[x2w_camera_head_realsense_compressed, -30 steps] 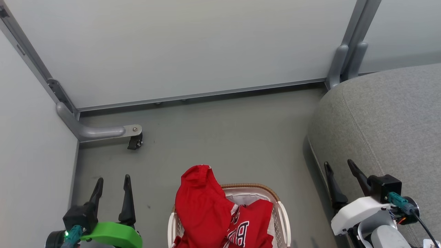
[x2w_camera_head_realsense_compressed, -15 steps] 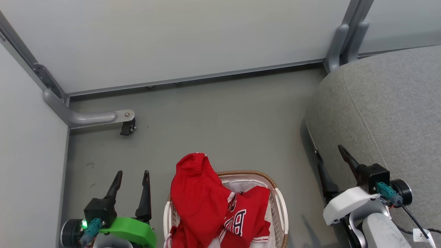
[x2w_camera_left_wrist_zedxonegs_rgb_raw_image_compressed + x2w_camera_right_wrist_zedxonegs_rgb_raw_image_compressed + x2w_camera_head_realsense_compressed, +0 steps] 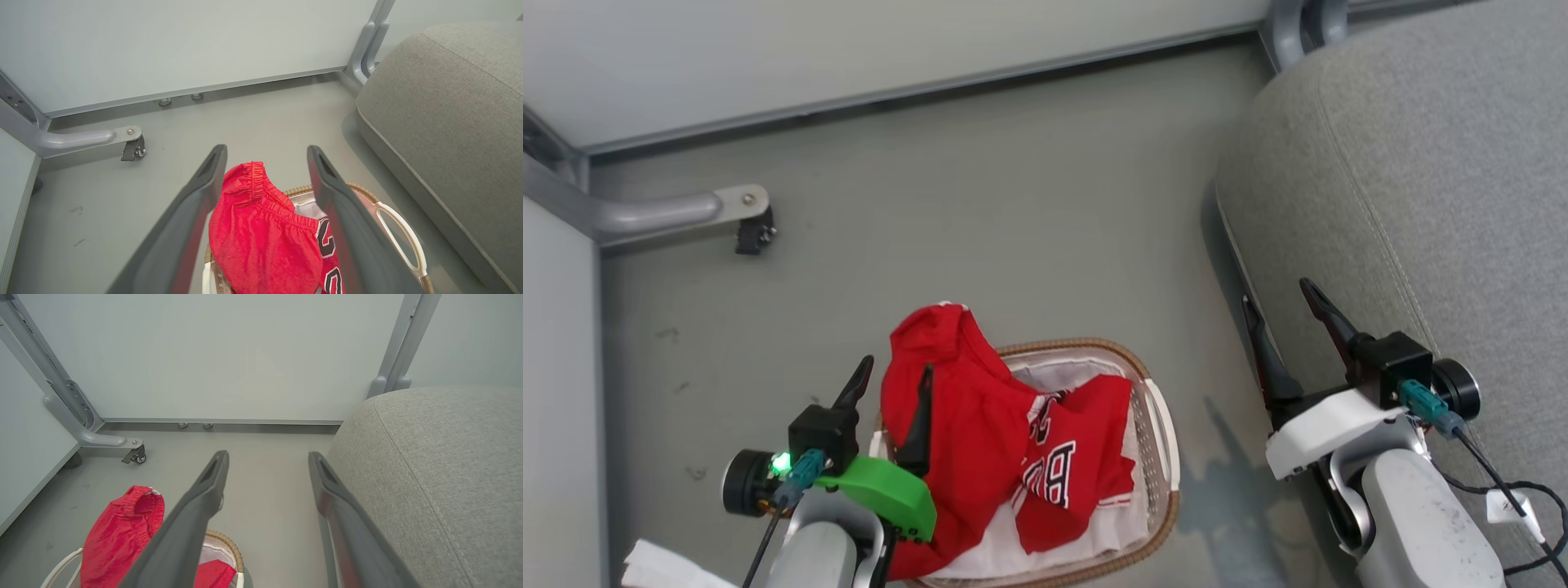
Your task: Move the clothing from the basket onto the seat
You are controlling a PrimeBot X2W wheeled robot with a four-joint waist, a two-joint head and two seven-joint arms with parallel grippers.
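The clothing fills the white basket (image 3: 1156, 425) with the brown woven rim on the floor: a plain red garment (image 3: 964, 408) heaped up at its left, and a red jersey (image 3: 1070, 474) with white-black lettering beside it. My left gripper (image 3: 894, 376) hovers open over the basket's left edge, its right finger over the plain red garment (image 3: 261, 237). The grey seat (image 3: 1421, 180) fills the right side. My right gripper (image 3: 1282, 294) stands open at the seat's near edge, holding nothing. The basket rim (image 3: 224, 539) and red garment (image 3: 122, 535) sit at lower left in the right wrist view.
Pale partition panels close off the far side, with a metal foot and caster (image 3: 756, 233) at the left and a grey post (image 3: 1290, 24) by the seat's corner. Bare grey floor (image 3: 1013, 204) lies beyond the basket. A cable (image 3: 1519, 498) trails from my right wrist.
The head camera has tilted down, so the whole scene slid up-left. My left gripper has moved right, from beside the basket to over its left edge and the red garment.
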